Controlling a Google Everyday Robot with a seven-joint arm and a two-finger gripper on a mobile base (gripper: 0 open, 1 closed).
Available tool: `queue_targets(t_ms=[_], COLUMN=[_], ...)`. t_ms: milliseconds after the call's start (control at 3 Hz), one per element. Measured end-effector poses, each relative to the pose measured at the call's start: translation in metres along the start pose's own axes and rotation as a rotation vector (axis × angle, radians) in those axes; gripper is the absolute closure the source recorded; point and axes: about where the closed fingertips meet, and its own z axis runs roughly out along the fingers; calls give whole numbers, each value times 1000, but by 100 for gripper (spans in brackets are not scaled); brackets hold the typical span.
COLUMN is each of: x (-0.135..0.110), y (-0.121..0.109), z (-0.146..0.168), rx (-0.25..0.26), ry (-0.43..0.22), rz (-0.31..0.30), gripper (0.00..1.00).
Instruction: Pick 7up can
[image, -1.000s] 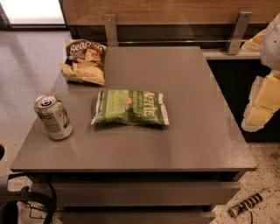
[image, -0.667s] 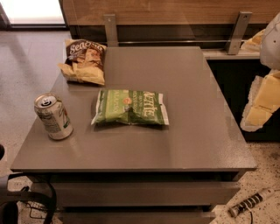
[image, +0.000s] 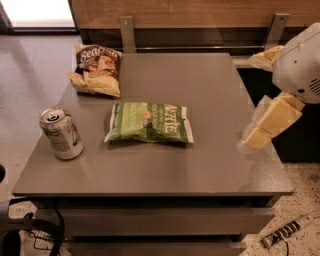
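Note:
The 7up can (image: 61, 133) is a silver-white can with green and red markings. It stands upright near the left front corner of the grey table (image: 200, 170). My gripper (image: 260, 92) hovers at the table's right edge, far to the right of the can and apart from it. Its two cream fingers are spread, with one fingertip (image: 264, 57) higher and the other (image: 270, 125) lower, and nothing is between them.
A green Kettle chip bag (image: 149, 123) lies flat in the middle of the table, between the can and the gripper. A brown chip bag (image: 96, 70) lies at the back left. A wooden wall with metal brackets runs behind the table. Cables lie on the floor at the front left.
My gripper has moved a little to the left and slightly down over the table's right edge. The can and the bags have not moved.

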Motion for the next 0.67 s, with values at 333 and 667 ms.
queue_targets(t_ms=[333, 667], x=[-28, -98], y=[11, 21], z=[26, 44], rx=[33, 23], ry=[-198, -448], rz=[-42, -86], gripper=[0, 0])
